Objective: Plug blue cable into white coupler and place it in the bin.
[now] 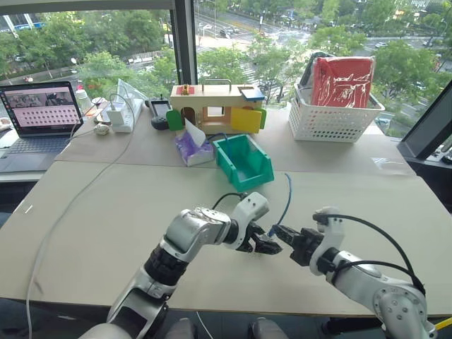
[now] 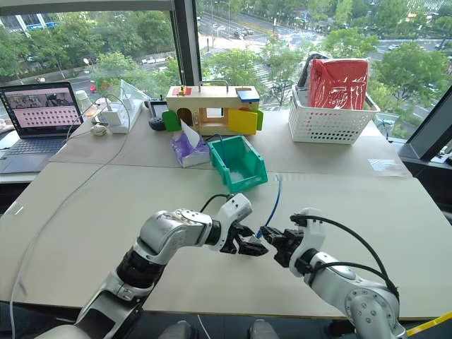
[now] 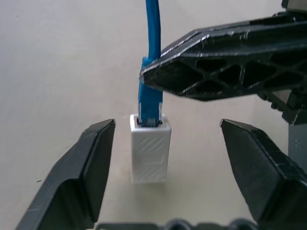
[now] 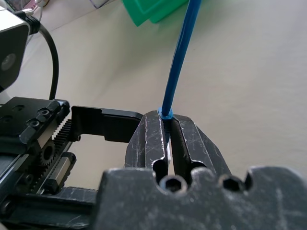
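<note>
We see the right gripper [image 4: 165,136] pinching the blue cable [image 3: 152,62], plugged into the white coupler [image 3: 150,154] hanging untouched between the left gripper's [image 3: 165,158] spread fingers [image 3: 84,167].

A pale worktop [image 1: 106,219] carries the teal bin [image 1: 244,162] near its middle, a purple tissue pack [image 1: 193,149] just left of it, a wooden toy house [image 1: 215,107] behind, a white lattice basket [image 1: 332,120] far right, and a laptop [image 1: 39,116] far left.

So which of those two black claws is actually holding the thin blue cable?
The right gripper: it is shut on the blue cable. The left gripper stands open around the small white coupler, touching nothing.
</note>
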